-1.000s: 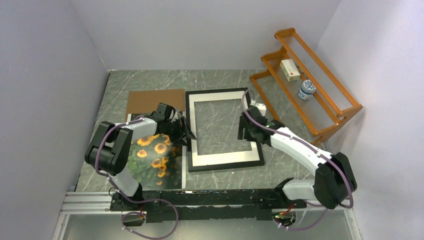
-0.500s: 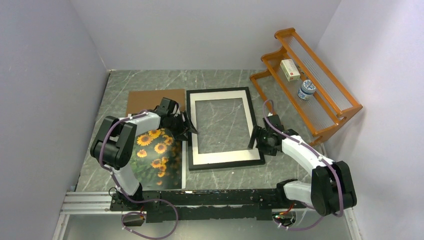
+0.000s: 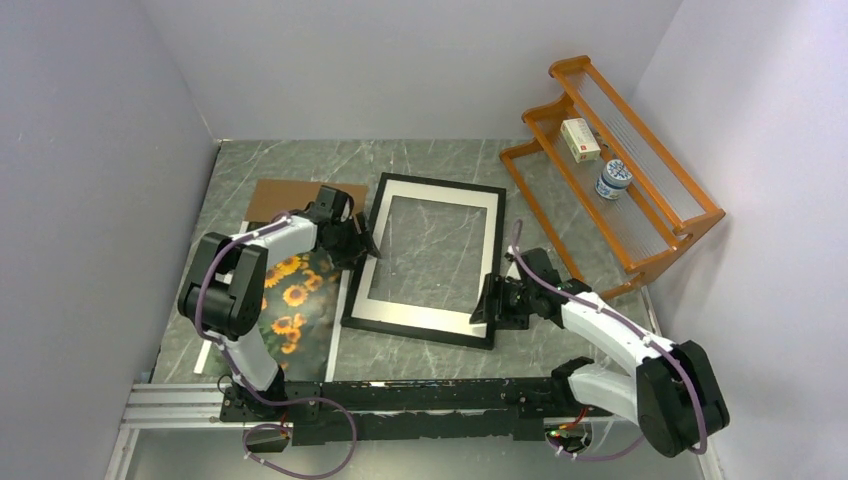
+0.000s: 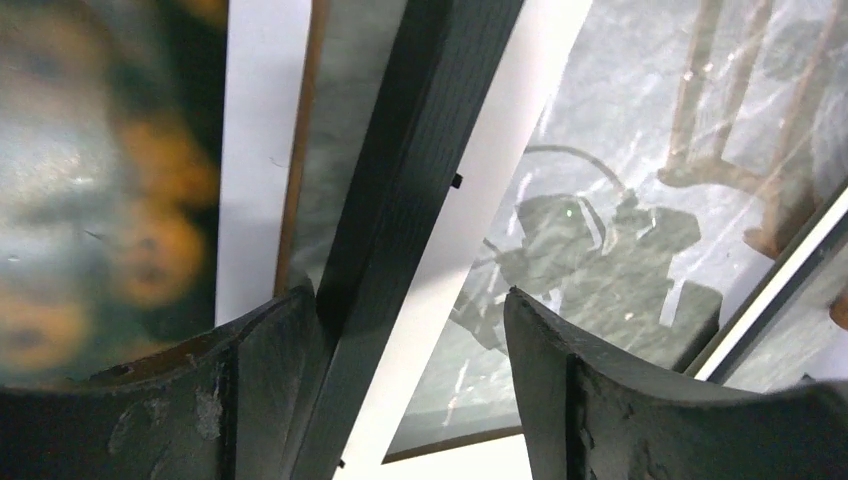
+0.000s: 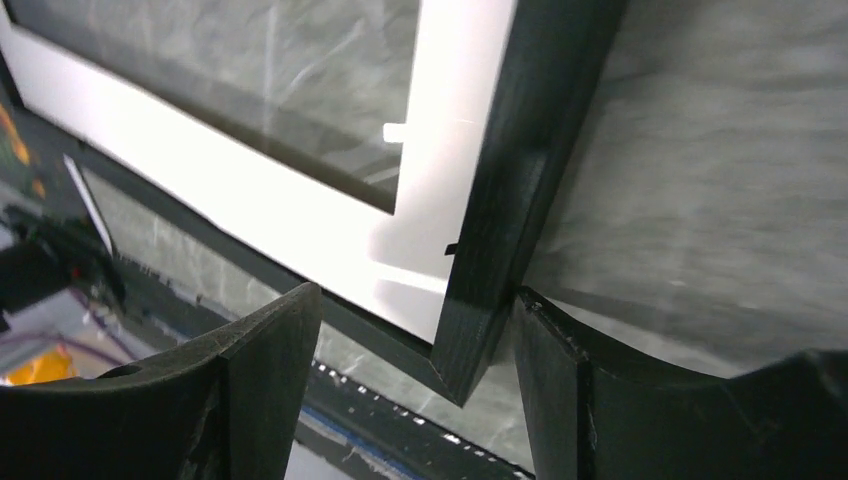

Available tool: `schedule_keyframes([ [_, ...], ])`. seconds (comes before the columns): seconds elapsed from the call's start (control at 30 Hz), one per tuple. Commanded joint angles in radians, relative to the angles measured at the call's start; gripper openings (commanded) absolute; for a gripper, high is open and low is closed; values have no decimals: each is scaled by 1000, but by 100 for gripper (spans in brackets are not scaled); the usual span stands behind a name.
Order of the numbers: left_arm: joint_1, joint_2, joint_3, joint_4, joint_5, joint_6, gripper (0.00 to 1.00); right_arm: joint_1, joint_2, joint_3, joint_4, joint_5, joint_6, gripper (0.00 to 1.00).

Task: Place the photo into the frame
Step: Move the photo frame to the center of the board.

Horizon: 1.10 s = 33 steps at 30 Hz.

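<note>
1. On the left of the marble table (image 3: 300, 160), the sunflower photo (image 3: 290, 305) lies flat, outside the frame and partly under the left arm. A second ago it lay square; now it sits askew.
2. Just to its right lies the black frame (image 3: 445, 183), with its white mat (image 3: 410, 315) and clear pane showing. It has turned, and its near end has swung toward the photo. Whether the two overlap is unclear.
3. The left gripper (image 3: 362, 245) straddles the frame's left rail, its fingers (image 4: 250, 390) spread wide, not clamped.
4. The right gripper (image 3: 492, 302) has slid from mid-edge to the near right corner. Its fingers (image 5: 260, 380) are also spread wide around that corner.
5. The brown backing board (image 3: 285, 195) lies far left, behind the photo.
6. This looks like repositioning of the frame only; putting the photo in has not begun.
</note>
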Motion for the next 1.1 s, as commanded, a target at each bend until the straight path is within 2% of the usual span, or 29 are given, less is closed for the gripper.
schedule_keyframes([
  [0.0, 57, -52, -48, -74, -117, 57, 77, 118, 5, 7, 138, -102, 65, 71],
  [0.1, 108, -87, -58, -93, -129, 73, 78, 159, 31, 33, 121, -43, 71, 72],
  [0.27, 160, -144, -28, -147, -146, 73, 81, 153, 7, 129, -56, 253, 95, 78],
  [0.4, 161, -203, -3, -203, -158, 74, 84, 147, -48, 198, -94, 374, 71, 80],
  [0.47, 161, -230, -4, -223, -131, 75, 84, 147, -42, 225, -39, 307, -6, 79],
  [0.6, 161, -269, -44, -257, -54, 66, 83, 156, 73, 308, 63, -9, -205, 75],
  [0.77, 161, -321, -125, -285, 17, 48, 81, 170, 244, 388, 115, -245, -292, 69],
  [0.87, 161, -350, -164, -296, 63, 37, 81, 188, 355, 433, 103, -310, -324, 64],
  [0.97, 161, -372, -203, -307, 89, 15, 81, 219, 454, 491, 52, -314, -350, 57],
  [1.07, 161, -386, -233, -319, 88, 9, 80, 242, 525, 518, 29, -325, -362, 54],
])
